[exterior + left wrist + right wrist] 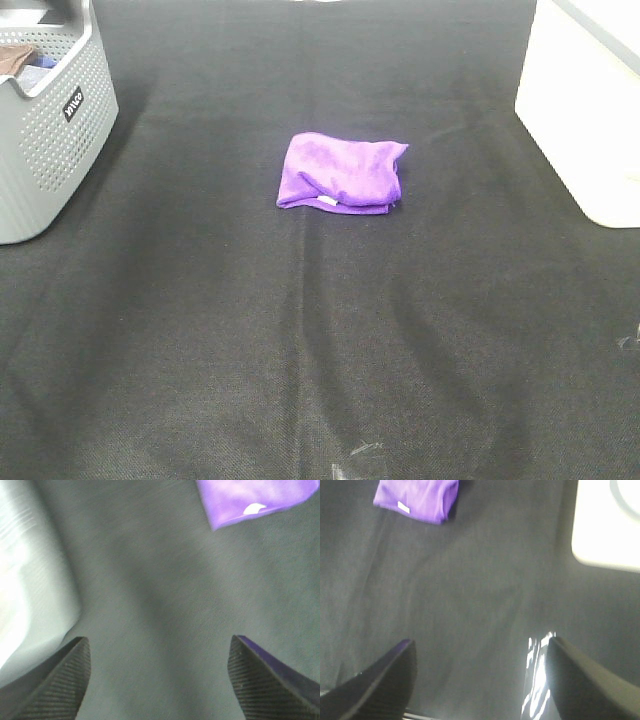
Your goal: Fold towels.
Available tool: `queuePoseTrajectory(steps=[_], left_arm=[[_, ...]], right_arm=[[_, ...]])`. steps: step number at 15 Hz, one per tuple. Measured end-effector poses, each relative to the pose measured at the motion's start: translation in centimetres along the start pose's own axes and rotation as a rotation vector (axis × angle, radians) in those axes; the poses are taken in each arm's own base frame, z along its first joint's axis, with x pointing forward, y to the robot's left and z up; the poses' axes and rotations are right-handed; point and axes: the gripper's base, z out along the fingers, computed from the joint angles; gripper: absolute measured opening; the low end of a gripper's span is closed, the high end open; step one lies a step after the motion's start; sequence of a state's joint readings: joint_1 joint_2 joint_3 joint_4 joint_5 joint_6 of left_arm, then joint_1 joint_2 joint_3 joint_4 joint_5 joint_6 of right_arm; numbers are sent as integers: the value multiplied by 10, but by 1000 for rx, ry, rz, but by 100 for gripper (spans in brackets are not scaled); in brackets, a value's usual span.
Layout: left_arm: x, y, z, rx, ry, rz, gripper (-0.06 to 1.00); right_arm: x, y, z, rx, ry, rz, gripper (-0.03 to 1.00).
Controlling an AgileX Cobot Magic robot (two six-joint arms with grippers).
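Centrally, purple towel (342, 173) folded small, fuzzy, white tag (327, 202) showing; left claw (159, 677) wide, right claw (480, 677) wide

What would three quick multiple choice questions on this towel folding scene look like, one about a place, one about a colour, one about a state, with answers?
1. Where does the grey basket stand in the high view?
A. far left of the black cloth
B. centre
C. near right corner

2. What colour is the towel?
A. brown
B. purple
C. white

3. How are the two grippers?
A. both shut on the towel
B. left shut, right open
C. both open, holding nothing

Answers:
1 A, the basket sits at the left edge, across from the white bin.
2 B, it is bright purple, with a small white tag.
3 C, the left gripper and right gripper show fingers spread wide above bare cloth, with the towel lying apart from them.
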State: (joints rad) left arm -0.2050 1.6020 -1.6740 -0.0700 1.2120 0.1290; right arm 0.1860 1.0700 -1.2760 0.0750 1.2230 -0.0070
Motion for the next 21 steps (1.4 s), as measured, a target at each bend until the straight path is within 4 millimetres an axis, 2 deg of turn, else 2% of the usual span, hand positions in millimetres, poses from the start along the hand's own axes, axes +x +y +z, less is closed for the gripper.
queuePoseTrajectory(steps=[1, 2, 3, 4, 5, 6, 7, 9, 10, 11, 13, 16, 18, 21], left_arm=[[0, 0, 0, 0, 0, 0, 70], [30, 36, -35, -78, -50, -84, 70], [49, 61, -55, -129, -78, -157, 70], [66, 78, -69, -163, -98, -225, 70], [85, 86, -81, -172, -124, -268, 70], [100, 84, -86, -179, -155, -265, 70], [116, 76, -94, -191, -197, -252, 70], [151, 48, -95, -140, -226, -257, 70], [172, 35, -86, -99, -207, -273, 70], [201, 19, -78, -80, -188, -281, 70], [238, 0, -66, -65, -156, -292, 70], [269, -23, -58, -41, -155, -158, 70], [287, -27, -56, -79, -168, -159, 70], [312, -36, -60, -113, -279, -178, 70]], right_arm=[[0, 0, 0, 0, 0, 0, 72], [19, 0, -11, 7, -24, 10, 72], [35, -1, -21, 13, -52, 19, 72], [51, -1, -32, 21, -87, 17, 72], [64, -1, -41, 25, -120, 17, 72], [77, -1, -49, 33, -154, 17, 72], [90, -1, -58, 36, -192, 18, 72], [116, -1, -67, 35, -249, 17, 72], [127, -2, -69, 36, -266, 16, 72], [143, -2, -67, 36, -282, 15, 72], [157, -3, -61, 42, -280, 14, 72], [170, -6, -52, 63, -267, 10, 72], [179, -6, -48, 62, -272, 10, 72], [203, -7, -40, 62, -299, 9, 72]])
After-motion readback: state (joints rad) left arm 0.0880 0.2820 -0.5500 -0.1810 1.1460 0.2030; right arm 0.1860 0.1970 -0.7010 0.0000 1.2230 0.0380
